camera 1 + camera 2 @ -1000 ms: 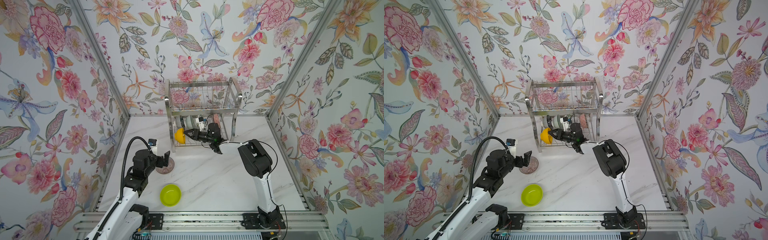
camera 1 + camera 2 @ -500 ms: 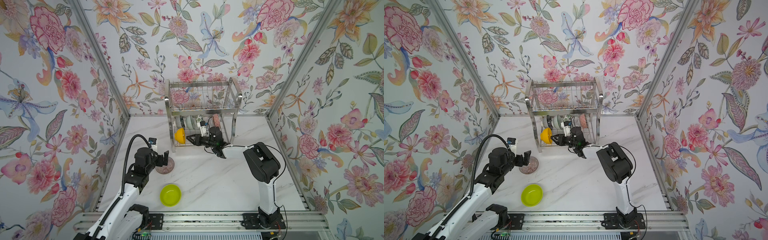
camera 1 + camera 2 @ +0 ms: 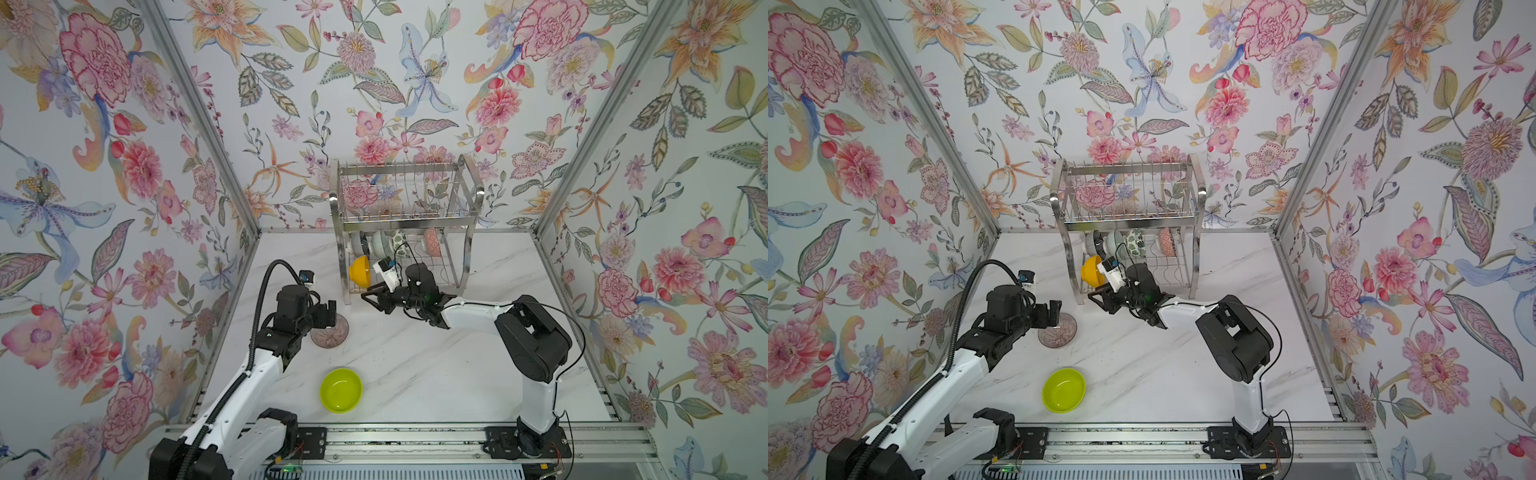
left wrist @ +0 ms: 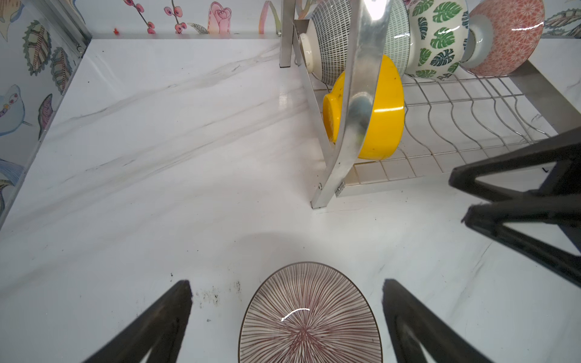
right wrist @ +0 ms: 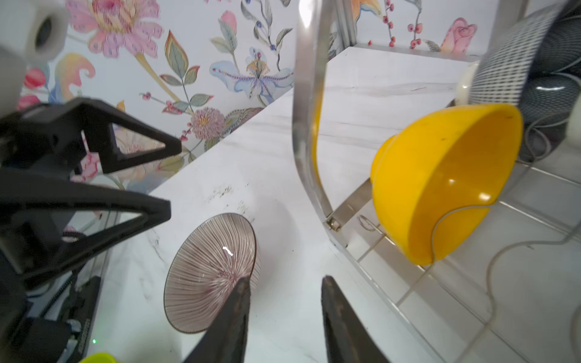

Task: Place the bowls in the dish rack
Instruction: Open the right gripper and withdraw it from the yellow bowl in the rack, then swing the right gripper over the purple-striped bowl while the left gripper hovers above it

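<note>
The left hand [image 4: 286, 282] is spread wide over the pinkish-brown ribbed bowl [image 4: 309, 317] on the desk [image 4: 157, 157]. The right hand [image 5: 285, 279] is parted, empty, beside the dish rack [image 4: 361, 78], where the orange-yellow bowl [image 5: 446, 182] is slotted.

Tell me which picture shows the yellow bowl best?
The right wrist view: the yellow bowl is big, on its side in the dish rack, inside showing. In the left wrist view a rack post hides part. In both top views it is tiny.
</note>
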Controlling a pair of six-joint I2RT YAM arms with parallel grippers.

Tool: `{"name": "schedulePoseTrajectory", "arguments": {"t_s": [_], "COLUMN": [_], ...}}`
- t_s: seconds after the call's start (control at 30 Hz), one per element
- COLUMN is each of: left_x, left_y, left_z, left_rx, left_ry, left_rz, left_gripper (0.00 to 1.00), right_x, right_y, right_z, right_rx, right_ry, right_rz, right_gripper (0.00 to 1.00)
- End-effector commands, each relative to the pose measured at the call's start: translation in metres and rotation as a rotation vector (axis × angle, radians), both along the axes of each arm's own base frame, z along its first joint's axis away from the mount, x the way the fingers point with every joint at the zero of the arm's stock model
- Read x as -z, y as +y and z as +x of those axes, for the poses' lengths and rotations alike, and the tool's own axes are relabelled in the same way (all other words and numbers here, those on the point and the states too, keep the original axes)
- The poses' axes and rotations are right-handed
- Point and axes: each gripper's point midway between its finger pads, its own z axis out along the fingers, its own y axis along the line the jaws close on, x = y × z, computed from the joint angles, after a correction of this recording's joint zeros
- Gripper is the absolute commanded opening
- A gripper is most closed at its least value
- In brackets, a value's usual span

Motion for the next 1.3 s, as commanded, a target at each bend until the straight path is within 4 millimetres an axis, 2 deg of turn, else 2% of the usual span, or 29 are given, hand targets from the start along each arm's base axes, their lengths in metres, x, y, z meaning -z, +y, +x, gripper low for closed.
{"name": "schedulePoseTrajectory", "arguments": {"t_s": [0.0, 0.27, 0.73, 1.03, 1.2, 1.27], "left_x": [0.000, 0.019, 0.048, 0.066, 0.077, 0.081], "left_y": [0.006, 0.002, -0.005, 0.020, 0.021, 0.018], "left_z": [0.002, 0.000, -0.007, -0.011, -0.013, -0.014], "left_rx": [-0.038, -0.028, 0.016, -0.074, -0.074, -0.064], "left_ry": [0.040, 0.149, 0.291, 0.375, 0.422, 0.438], "left_rz": [-0.001, 0.006, 0.024, 0.170, 0.181, 0.169], "left_gripper": [0.95, 0.88, 0.70, 0.68, 0.67, 0.63], "right_x": [-0.003, -0.002, -0.011, -0.015, -0.015, -0.017], "right_y": [0.003, 0.003, -0.009, -0.014, -0.015, -0.016], "right_z": [-0.011, -0.014, -0.001, 0.007, 0.009, 0.009], "right_rx": [-0.060, -0.054, 0.030, 0.061, 0.063, 0.065], "right_ry": [-0.101, -0.118, -0.118, -0.102, -0.102, -0.105], "right_rz": [-0.096, -0.120, -0.097, -0.062, -0.061, -0.057], "right_gripper": [0.39, 0.39, 0.39, 0.39, 0.39, 0.39]}}
